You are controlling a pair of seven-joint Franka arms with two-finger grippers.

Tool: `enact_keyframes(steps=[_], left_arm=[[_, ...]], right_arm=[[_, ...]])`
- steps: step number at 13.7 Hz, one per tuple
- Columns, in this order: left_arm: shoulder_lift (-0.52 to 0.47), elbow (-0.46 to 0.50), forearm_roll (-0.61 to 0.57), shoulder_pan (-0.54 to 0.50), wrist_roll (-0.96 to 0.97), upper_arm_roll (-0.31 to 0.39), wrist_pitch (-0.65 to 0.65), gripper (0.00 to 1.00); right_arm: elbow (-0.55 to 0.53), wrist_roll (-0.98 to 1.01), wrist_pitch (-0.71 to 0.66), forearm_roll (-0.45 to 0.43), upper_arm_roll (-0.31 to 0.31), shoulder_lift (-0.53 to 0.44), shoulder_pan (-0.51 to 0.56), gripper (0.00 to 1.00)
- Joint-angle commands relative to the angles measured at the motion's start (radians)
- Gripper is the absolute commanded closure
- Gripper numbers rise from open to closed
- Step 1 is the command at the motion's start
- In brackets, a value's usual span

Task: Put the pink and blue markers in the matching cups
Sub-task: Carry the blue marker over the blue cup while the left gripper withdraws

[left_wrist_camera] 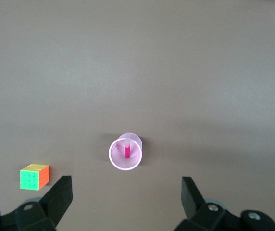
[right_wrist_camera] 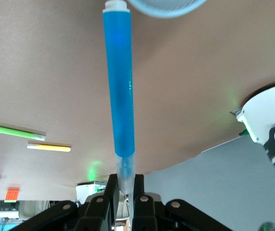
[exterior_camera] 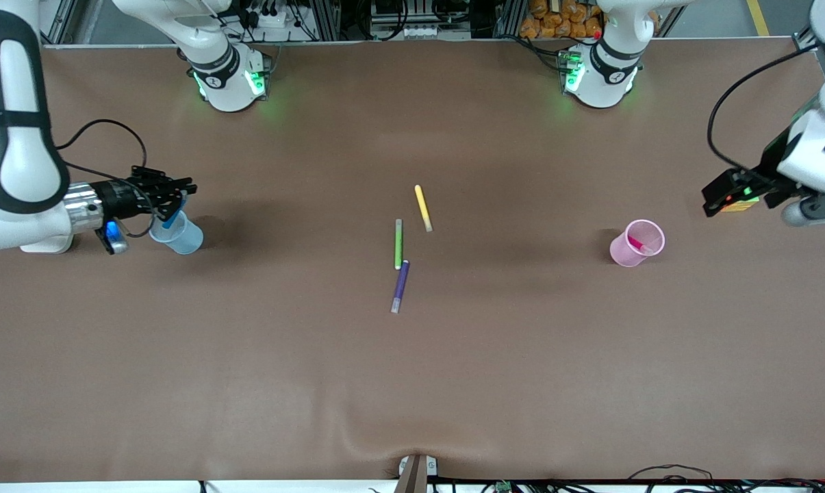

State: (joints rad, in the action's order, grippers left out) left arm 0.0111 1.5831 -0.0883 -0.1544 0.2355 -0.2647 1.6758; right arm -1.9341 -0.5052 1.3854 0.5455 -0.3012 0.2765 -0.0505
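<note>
- Your right gripper (exterior_camera: 172, 198) is clamped on the blue marker (right_wrist_camera: 118, 82) by its pale end – the other end is at the blue cup's (exterior_camera: 178, 235) rim.
- Your left gripper (left_wrist_camera: 125, 197) hangs wide open and empty over the table, above the pink cup (left_wrist_camera: 125, 155).
- The pink marker (left_wrist_camera: 127, 148) stands in that cup.
- Green (exterior_camera: 398, 244), purple (exterior_camera: 400, 285) and yellow (exterior_camera: 422, 207) pens lie mid-table.

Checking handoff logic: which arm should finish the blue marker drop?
Right. Its tool is shut on the blue marker over the blue cup. The left tool hangs open above the pink cup, pink marker inside.
</note>
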Motion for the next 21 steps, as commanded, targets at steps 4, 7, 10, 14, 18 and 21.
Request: enact_keyframes(steps=[4, 7, 10, 14, 18, 21], left_arm=[[0.007, -0.109, 0.013, -0.005, -0.002, -0.018, -0.104, 0.0], [-0.016, -0.109, 0.018, -0.004, -0.028, -0.016, -0.104, 0.0], [-0.068, -0.094, 0.039, 0.153, -0.062, 0.133, -0.154, 0.0], [-0.102, -0.068, 0.053, 0.283, -0.053, 0.245, -0.197, 0.0], [-0.089, -0.072, 0.059, 0.273, -0.058, 0.251, -0.197, 0.0], [-0.083, -0.077, 0.045, 0.273, -0.067, 0.252, -0.197, 0.0]], right_arm=[[-0.019, 0.172, -0.019, 0.05, -0.064, 0.078, 0.009, 1.0], [-0.028, 0.217, -0.017, 0.053, -0.084, 0.099, 0.017, 1.0], [-0.04, 0.231, -0.017, 0.073, -0.104, 0.109, 0.021, 1.0], [-0.049, 0.25, -0.013, 0.089, -0.107, 0.128, 0.028, 1.0], [-0.048, 0.287, -0.006, 0.093, -0.11, 0.151, 0.029, 0.58], [-0.034, 0.271, -0.011, 0.093, -0.11, 0.15, 0.023, 0.0]])
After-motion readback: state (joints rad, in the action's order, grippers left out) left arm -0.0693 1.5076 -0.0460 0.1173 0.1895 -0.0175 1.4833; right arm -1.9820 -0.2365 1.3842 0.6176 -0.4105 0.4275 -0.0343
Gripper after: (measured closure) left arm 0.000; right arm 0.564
